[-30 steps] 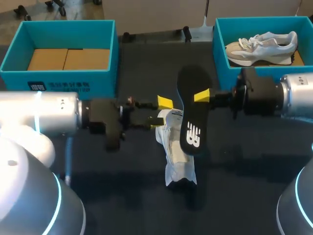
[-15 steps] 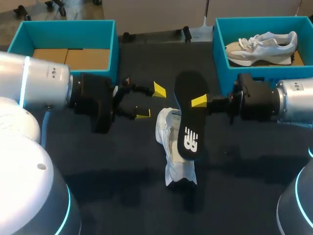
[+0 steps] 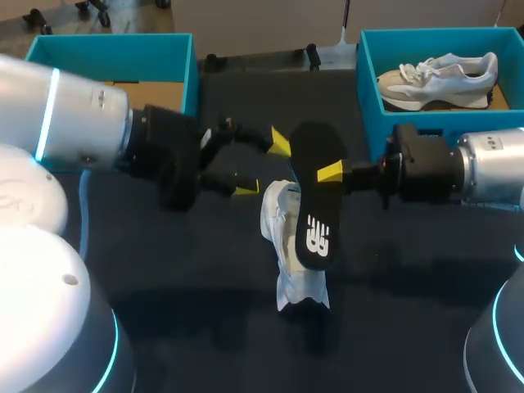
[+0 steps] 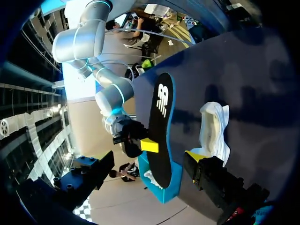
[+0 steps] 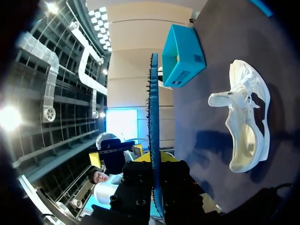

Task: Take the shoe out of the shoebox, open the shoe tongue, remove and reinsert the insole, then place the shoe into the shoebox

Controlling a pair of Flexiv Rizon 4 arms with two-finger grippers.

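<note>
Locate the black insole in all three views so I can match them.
Head view: insole mid-picture, held by the right hand, overlapping the white shoe.
Left wrist view: insole held up by the right hand, beside the white shoe.
Right wrist view: insole edge-on, clamped in the right hand, with the white shoe off to one side.
Shared landmark: the white shoe.

Your left arm [image 3: 82,123] comes in from the left with its wrist turned inward toward the middle of the table. Its left gripper [image 3: 262,164] hangs with jaws spread wide, gripping nothing. Your right arm [image 3: 491,164] reaches in level from the right. Your right gripper [image 3: 326,173] is clamped on the insole [image 3: 315,217], pinching it from both faces, with one yellow tip showing.
</note>
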